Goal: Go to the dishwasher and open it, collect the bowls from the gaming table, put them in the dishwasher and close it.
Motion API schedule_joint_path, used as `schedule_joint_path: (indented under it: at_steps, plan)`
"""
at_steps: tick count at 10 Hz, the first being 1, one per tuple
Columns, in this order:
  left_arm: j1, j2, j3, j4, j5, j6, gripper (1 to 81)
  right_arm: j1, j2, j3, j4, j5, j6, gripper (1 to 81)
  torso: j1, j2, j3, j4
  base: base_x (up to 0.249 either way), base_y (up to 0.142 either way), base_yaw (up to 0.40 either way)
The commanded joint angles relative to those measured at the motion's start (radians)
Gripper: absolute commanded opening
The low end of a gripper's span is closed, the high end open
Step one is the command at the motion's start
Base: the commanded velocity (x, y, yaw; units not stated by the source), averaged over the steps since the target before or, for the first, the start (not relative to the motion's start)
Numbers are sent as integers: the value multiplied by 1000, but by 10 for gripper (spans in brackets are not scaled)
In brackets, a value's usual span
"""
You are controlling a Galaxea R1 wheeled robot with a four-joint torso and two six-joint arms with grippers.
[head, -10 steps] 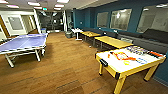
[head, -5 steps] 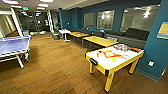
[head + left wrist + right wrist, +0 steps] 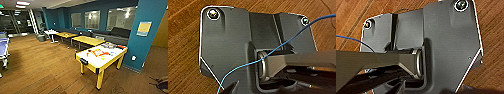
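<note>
1. Though my wrists hang over the wood floor, I cannot tell how either gripper stands.
2. Gaming table: yellow legs, white top with orange markings, ahead of me, beside the teal pillar.
3. Yellow tables: just behind it.

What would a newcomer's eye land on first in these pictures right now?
First, the yellow gaming table standing on the wood floor right of centre in the head view, its white top carrying orange-red markings and some small items at the far end. Behind it rises a teal pillar with a pale notice; further back, yellow tables line the blue wall.
</note>
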Motion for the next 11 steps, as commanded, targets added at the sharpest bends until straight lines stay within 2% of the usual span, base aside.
schedule_joint_path:
  at_steps: [1,9,11]
  plan:
    - [-38,0,3,8,49,0,811,42,3,5,-3,-49,-5,811,0,0,0,0,0,0,-348]
    - [-38,-2,3,3,49,-2,811,41,3,5,-4,-49,-5,811,0,0,0,0,0,0,-343]
    - [-38,-2,3,2,48,0,811,41,3,5,-3,-49,-5,811,0,0,0,0,0,-108,0]
